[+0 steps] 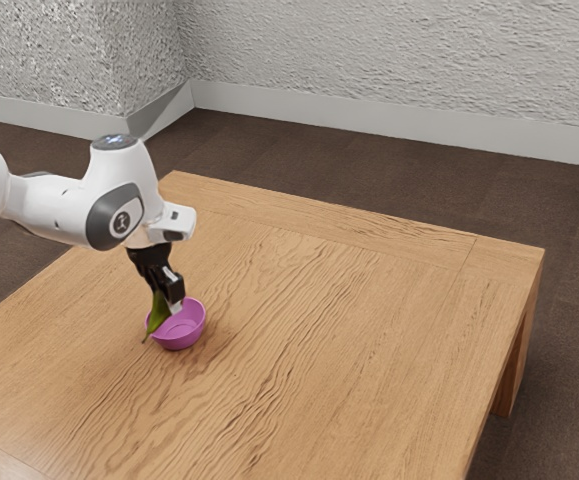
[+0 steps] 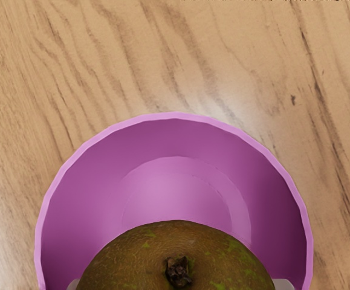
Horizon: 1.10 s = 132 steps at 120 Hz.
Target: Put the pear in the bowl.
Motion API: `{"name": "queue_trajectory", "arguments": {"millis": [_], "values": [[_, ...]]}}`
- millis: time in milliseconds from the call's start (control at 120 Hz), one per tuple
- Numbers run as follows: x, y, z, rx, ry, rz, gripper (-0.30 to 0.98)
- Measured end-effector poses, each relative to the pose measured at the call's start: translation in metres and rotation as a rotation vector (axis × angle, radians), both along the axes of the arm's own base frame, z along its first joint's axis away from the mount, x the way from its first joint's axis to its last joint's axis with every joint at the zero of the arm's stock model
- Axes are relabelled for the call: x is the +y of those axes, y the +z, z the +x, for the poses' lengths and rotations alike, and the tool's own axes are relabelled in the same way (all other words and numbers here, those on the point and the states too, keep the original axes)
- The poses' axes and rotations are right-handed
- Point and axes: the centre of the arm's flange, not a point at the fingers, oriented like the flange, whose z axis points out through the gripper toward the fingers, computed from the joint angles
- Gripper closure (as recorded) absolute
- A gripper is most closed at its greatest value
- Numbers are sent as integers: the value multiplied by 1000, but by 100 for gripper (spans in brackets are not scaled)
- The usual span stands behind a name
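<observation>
The exterior view shows the pear [image 1: 156, 315] slanting thin end down at the purple bowl's [image 1: 180, 341] rim; the wrist view shows its dark blossom end [image 2: 178, 272] (a scruffy little tuft). The gripper's [image 1: 168, 302] jaws stand well parted, pinching the pear from both sides.

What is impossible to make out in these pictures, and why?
- Part of the pear: wrist view, lower edge cuts it.
- Part of the bowl: exterior view, behind the pear.
- Whether they touch: exterior view, too small.
- The arm's base: exterior view's left edge cuts it.
</observation>
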Motion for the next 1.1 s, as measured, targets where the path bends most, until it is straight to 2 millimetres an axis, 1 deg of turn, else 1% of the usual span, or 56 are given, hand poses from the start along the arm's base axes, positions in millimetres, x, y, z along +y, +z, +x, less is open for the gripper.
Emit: {"name": "queue_trajectory", "arguments": {"millis": [117,267,367,450,500,567,625,683,750,842,933,1000,1100], "values": [[3,1,2,-5,13,0,41],[4,1,3,-6,24,-6,21],[4,1,3,-6,26,-8,13],[4,7,3,-16,28,-9,9],[3,19,3,-37,29,-8,7],[1,42,2,-78,37,-9,5],[-1,64,9,-124,50,-8,4],[-2,81,13,-153,63,-8,3],[-1,107,22,-181,77,-6,2],[0,137,30,-191,97,-5,1],[1,158,33,-180,120,-6,1],[3,183,37,-182,137,-6,1],[4,207,33,-163,159,-6,0]]}}
